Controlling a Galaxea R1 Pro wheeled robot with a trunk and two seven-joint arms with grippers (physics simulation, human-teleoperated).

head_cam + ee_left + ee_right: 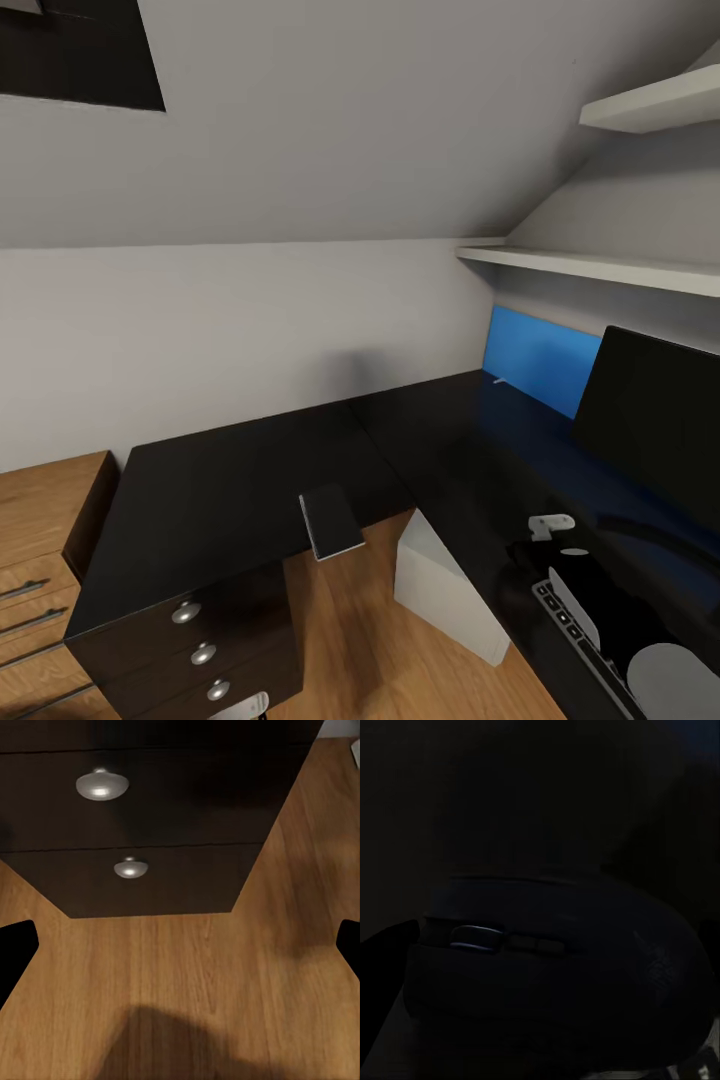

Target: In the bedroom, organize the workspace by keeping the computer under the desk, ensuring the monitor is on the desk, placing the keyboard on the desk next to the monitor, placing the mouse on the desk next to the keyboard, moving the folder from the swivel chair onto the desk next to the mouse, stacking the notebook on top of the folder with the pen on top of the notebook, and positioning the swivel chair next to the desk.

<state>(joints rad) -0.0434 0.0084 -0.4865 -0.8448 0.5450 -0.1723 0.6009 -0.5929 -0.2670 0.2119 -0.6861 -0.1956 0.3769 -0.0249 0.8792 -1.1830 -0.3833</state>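
Left jaws hang spread wide over the light wooden plank floor point(187, 975), with one dark fingertip point(15, 945) at each side of my left wrist view and nothing between them. Right jaws sit so close in shadow that I cannot tell whether they grip or merely frame what lies before them; one dark finger point(382, 967) rests against the side of it.

Across the middle of my head view runs the glossy black L-shaped desk surface point(230, 480), bending from lower left towards the right edge. At the right of the frame a flat black monitor point(650, 420) stands on it, tilted back, with a bright blue panel point(535, 360) behind it against the wall. Two white wall shelves point(600, 265) sit at upper right. Under the surface, at lower centre, a white box-shaped computer point(440, 590) stands on the floor. At lower left is the black drawer unit point(200, 640) with round silver knobs point(101, 785).

A dark keyboard point(585, 645) lies on the surface at lower right, partly under my right arm point(600, 600). A thin grey flat book-like item point(330, 520) lies at the surface's inner edge, centre frame; whether it is folder or notebook I cannot tell. The dark computer mouse point(562, 945), scroll wheel and top buttons showing, lies just before my right jaws.
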